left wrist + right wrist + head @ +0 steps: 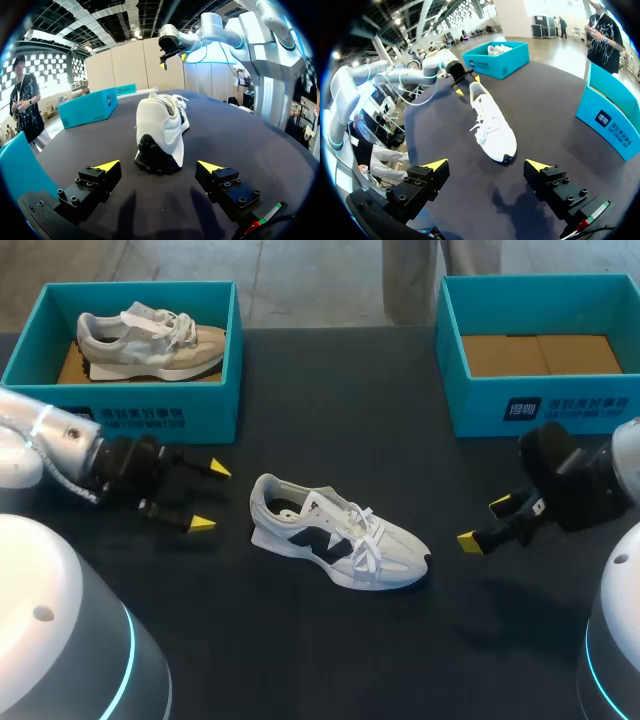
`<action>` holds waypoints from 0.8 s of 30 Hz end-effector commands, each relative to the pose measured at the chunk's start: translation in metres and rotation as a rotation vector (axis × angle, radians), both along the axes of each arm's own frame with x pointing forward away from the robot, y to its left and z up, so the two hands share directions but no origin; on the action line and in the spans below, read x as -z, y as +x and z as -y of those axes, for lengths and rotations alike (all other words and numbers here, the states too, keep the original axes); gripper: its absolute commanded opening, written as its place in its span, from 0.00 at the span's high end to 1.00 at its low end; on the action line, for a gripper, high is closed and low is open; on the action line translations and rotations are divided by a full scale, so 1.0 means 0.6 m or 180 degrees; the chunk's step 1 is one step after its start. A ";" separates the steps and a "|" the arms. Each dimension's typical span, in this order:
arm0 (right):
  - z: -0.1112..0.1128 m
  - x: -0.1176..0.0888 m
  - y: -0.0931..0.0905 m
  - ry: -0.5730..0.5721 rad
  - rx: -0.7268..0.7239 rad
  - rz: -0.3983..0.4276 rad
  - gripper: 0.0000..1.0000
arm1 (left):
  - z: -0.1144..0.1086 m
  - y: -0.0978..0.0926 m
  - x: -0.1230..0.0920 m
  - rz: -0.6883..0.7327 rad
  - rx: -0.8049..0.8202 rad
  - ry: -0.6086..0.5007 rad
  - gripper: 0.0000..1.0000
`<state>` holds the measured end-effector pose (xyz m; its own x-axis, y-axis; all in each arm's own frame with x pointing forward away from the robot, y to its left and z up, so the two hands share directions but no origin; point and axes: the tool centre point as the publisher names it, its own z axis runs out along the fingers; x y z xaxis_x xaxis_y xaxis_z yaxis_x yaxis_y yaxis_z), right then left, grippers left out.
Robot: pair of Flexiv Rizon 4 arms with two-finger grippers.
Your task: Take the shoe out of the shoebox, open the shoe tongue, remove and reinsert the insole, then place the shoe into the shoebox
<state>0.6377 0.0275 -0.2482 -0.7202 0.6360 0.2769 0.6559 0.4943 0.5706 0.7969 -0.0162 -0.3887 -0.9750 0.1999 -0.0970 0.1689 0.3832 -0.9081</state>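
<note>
Left gripper (210,496) and right gripper (484,523) are spread wide, nothing held; the white sneaker (340,545) probably gets shoved sideways if grabbed off-centre.

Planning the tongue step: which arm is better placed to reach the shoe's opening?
Probably left. The shoe has its heel and opening toward the open left pincer; the right pincer faces the toe, with the laces in between.
</note>
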 end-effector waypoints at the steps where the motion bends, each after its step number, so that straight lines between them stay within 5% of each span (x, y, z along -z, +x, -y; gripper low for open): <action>1: 0.001 0.000 -0.002 0.0005 -0.0001 0.0007 0.00 | 0.028 0.013 0.004 -0.0010 0.0033 0.0057 0.00; 24: 0.001 0.000 -0.002 0.0005 -0.0001 0.0007 0.00 | 0.083 0.015 0.011 -0.0086 0.0292 0.0283 0.00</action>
<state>0.6377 0.0275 -0.2482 -0.7203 0.6360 0.2770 0.6559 0.4943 0.5706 0.8024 -0.0625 -0.3965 -0.9568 0.2855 -0.0549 0.1817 0.4398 -0.8795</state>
